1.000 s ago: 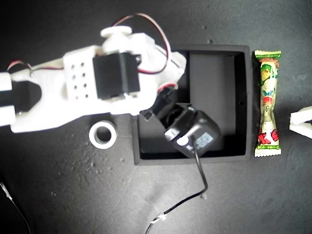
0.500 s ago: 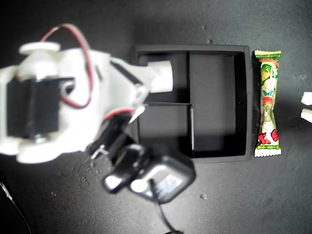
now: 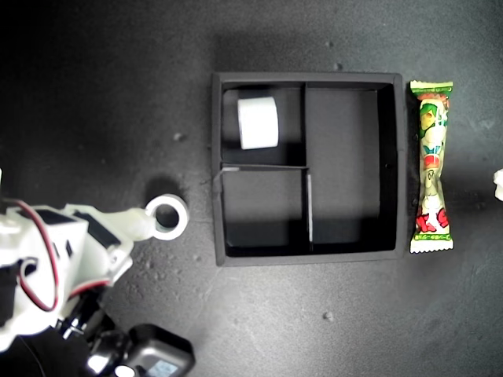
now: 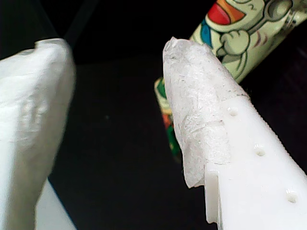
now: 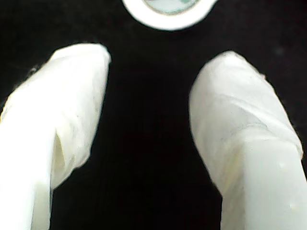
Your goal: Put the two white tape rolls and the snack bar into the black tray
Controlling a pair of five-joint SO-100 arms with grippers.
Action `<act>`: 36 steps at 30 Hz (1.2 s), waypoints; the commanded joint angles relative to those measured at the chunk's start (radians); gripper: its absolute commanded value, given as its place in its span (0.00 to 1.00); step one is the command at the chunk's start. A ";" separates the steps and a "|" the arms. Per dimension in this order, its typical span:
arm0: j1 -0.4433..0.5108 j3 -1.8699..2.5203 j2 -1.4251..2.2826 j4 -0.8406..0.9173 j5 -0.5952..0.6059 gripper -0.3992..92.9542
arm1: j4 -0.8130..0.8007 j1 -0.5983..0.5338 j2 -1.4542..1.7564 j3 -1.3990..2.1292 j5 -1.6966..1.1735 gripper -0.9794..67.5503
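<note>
The black tray sits in the middle of the exterior view. One white tape roll lies on its side in the tray's upper left small section. The other white tape roll lies flat on the table left of the tray. My second gripper is open just short of it, one finger beside the ring. The snack bar lies along the tray's right wall. My first gripper is open and faces the bar; only a fingertip shows at the exterior view's right edge.
The second arm's white body and its black camera fill the exterior view's lower left corner. The tray's long section and lower small section hold nothing. The table is dark and matte all round.
The second arm has swung from over the tray down to the exterior view's lower left, leaving one roll in the tray. The first gripper's tips have slid further toward the right edge.
</note>
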 commanded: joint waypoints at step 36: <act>0.058 0.532 0.166 -0.534 -0.092 0.19 | 0.028 0.112 -1.431 -0.695 -0.130 0.01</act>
